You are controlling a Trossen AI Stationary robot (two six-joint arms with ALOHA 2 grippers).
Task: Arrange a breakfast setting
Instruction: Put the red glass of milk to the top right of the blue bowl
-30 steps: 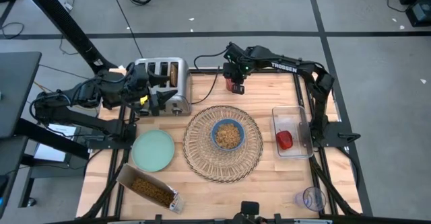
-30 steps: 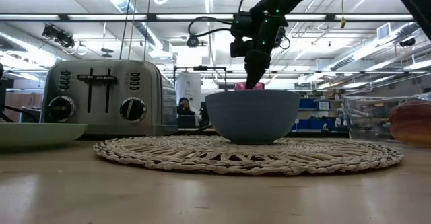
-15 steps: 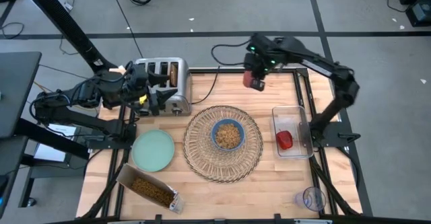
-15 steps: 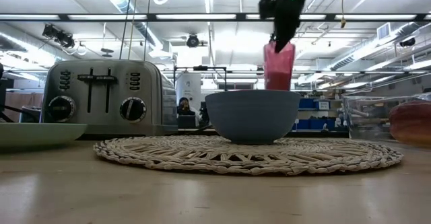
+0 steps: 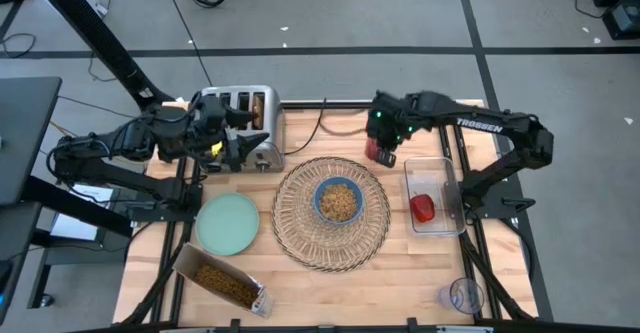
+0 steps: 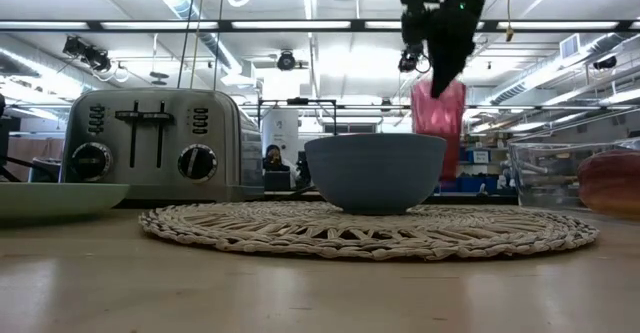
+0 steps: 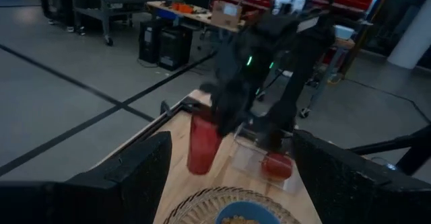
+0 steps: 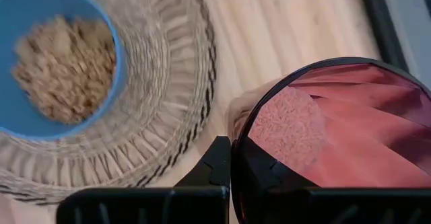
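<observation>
My right gripper [image 5: 382, 141] is shut on the translucent red cup [image 5: 381, 154] in the air, just beyond the far right rim of the wicker placemat [image 5: 300, 235]. The blue bowl [image 5: 339, 200], filled with cereal, stands on the placemat. The pale green plate [image 5: 227, 223] lies to the placemat's left. The red fruit [image 5: 423, 208] lies in the clear tray [image 5: 440, 168]. A toast slice [image 5: 259, 108] stands in the toaster [image 5: 240, 123]. My left gripper [image 5: 240, 139] is open and empty high above the toaster. No spoon shows. My right gripper holds the cup by its rim [image 8: 237, 126] on one side, with one finger [image 8: 219, 160] outside the wall and the other seemingly inside. The fingers come from above, pointing down. The cup [image 6: 438, 115] hangs below them, slightly tilted, lifted clear of the table.
A cereal box [image 5: 222, 281] lies open at the near left. A clear cup [image 5: 463, 295] stands at the near right corner. Bare wood lies between the placemat and the tray, and along the near edge.
My right gripper has lifted the red cup off the table's far edge. It carried it toward the right edge, then toward the near edge and down a little, to the placemat's far right rim. The cup stays hanging clear of the table.
</observation>
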